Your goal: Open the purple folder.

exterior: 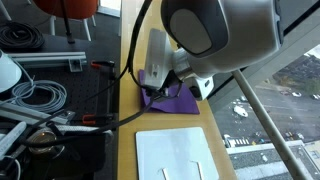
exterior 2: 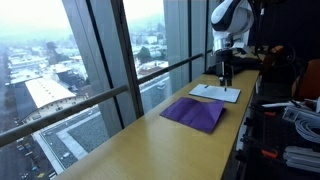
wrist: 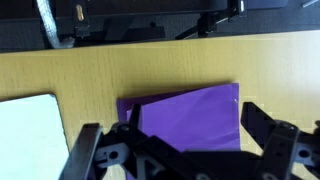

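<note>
The purple folder (wrist: 190,118) lies flat on the wooden table (wrist: 100,70), its top cover a little skewed over the lower one. It shows in both exterior views (exterior: 172,101) (exterior 2: 195,112). My gripper (wrist: 172,140) is open and empty, hovering above the folder with one finger on each side of it. In an exterior view (exterior: 153,80) it hangs over the folder's far end, and it also shows in an exterior view (exterior 2: 227,76). No paper inside the folder is visible.
A white board (exterior: 176,155) (exterior 2: 215,93) (wrist: 25,135) lies on the table beside the folder. Large windows (exterior 2: 90,60) run along one table edge. Cables and black equipment (exterior: 40,100) crowd the other side.
</note>
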Motion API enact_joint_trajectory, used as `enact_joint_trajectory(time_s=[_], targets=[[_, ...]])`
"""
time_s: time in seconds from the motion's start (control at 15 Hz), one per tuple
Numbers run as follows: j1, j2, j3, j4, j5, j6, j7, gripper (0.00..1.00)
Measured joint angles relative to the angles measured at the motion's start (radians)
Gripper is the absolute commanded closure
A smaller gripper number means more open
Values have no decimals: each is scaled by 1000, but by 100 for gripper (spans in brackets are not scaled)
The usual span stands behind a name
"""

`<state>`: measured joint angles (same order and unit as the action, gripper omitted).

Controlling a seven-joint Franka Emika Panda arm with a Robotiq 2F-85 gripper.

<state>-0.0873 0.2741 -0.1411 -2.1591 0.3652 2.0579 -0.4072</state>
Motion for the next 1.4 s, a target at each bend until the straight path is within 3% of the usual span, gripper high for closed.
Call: enact_joint_trajectory(time_s=[0.67, 1.4], targets=[[-67, 208, 52, 125, -3, 64, 1, 0], [-77, 295, 86, 177, -3, 64, 17, 0]])
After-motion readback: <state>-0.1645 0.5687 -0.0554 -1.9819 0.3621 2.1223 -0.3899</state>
